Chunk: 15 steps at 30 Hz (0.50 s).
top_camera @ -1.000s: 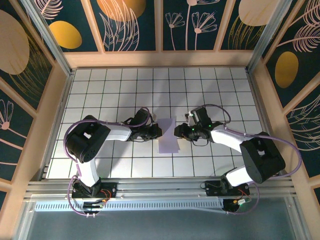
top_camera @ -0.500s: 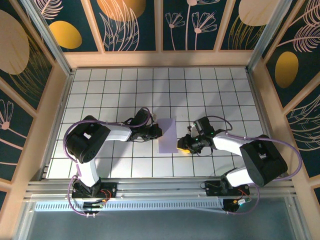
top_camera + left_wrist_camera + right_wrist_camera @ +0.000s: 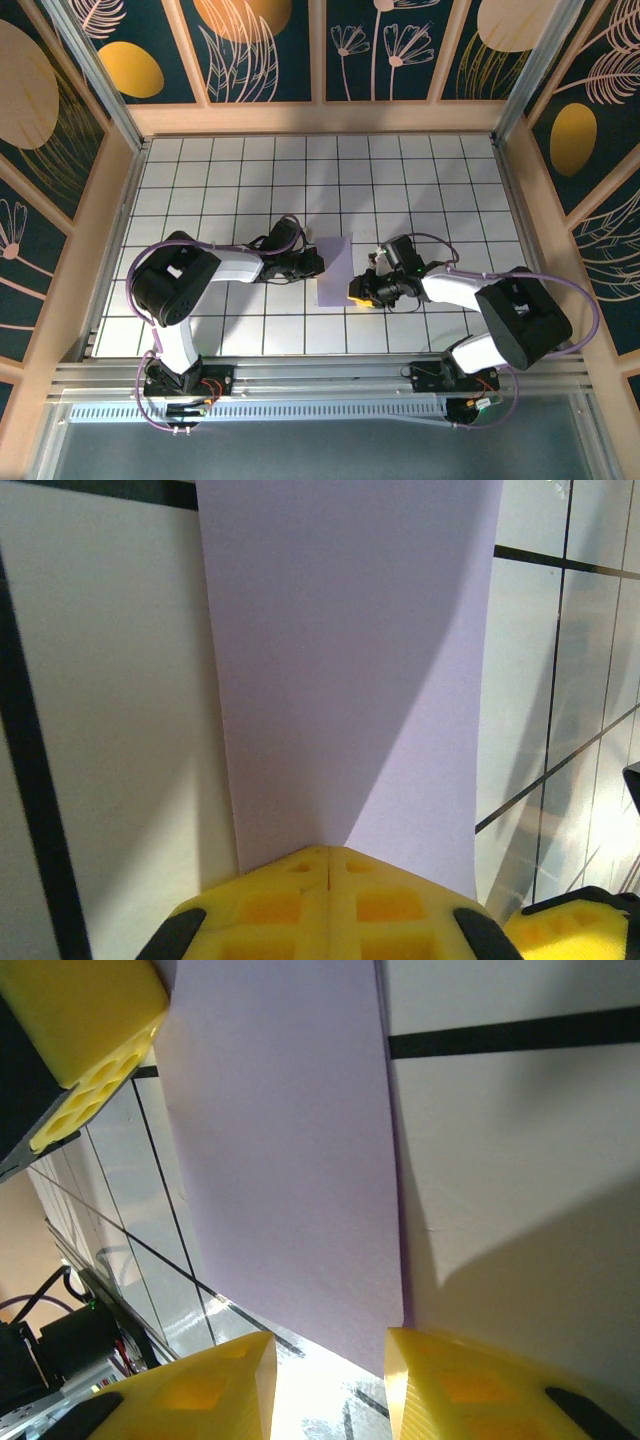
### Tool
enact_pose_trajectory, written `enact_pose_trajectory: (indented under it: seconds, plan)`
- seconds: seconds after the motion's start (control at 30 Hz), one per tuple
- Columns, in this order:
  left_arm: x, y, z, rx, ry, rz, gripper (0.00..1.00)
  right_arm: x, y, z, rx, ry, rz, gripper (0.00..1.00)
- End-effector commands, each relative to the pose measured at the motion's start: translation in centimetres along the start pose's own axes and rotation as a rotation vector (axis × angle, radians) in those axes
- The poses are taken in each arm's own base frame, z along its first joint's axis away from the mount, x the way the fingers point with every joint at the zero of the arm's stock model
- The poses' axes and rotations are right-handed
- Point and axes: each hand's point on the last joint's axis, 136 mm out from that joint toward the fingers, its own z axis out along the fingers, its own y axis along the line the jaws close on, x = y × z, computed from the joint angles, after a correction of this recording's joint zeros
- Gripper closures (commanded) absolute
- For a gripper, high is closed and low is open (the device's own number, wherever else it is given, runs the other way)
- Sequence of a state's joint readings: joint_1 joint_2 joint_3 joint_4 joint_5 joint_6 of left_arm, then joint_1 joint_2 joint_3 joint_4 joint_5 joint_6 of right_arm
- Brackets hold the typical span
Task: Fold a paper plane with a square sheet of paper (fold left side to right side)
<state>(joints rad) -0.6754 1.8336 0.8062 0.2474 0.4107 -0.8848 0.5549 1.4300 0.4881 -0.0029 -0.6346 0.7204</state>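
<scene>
The square sheet of paper (image 3: 334,270) lies on the white grid table as a narrow lavender rectangle, folded in half. My left gripper (image 3: 320,263) is shut, its yellow tips (image 3: 329,852) pressed together on the paper's (image 3: 350,680) left edge. My right gripper (image 3: 356,293) sits at the paper's near right corner. In the right wrist view it (image 3: 330,1360) stands open, and the paper's (image 3: 290,1160) corner ends just beside the right-hand finger (image 3: 450,1380), with bare table in the gap.
The left gripper's yellow finger (image 3: 85,1020) shows across the paper from the right wrist. The table (image 3: 420,180) is walled by wooden side panels (image 3: 110,200). Both arm bases stand at the near rail (image 3: 320,385).
My right gripper has slid along the paper's right edge toward the near corner, its jaws narrowing a little. The left gripper and the paper have stayed put.
</scene>
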Motion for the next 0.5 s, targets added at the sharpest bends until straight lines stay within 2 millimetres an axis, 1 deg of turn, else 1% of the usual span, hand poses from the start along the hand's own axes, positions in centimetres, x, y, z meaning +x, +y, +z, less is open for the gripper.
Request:
enact_pose_trajectory:
  seconds: [0.0, 0.23, 0.47]
  plan:
    - [1.3, 1.8, 0.0, -0.075, 0.036, -0.019, 0.95, 0.0, 0.2, 0.3, -0.018, 0.004, 0.006, 0.66]
    - [1.3, 1.8, 0.0, -0.075, 0.036, -0.019, 0.95, -0.3, 0.3, 0.6, -0.021, -0.001, 0.004, 0.66]
    - [1.3, 1.8, 0.0, -0.076, 0.037, -0.019, 0.95, -0.2, -1.1, -0.1, 0.076, -0.016, -0.007, 0.64]
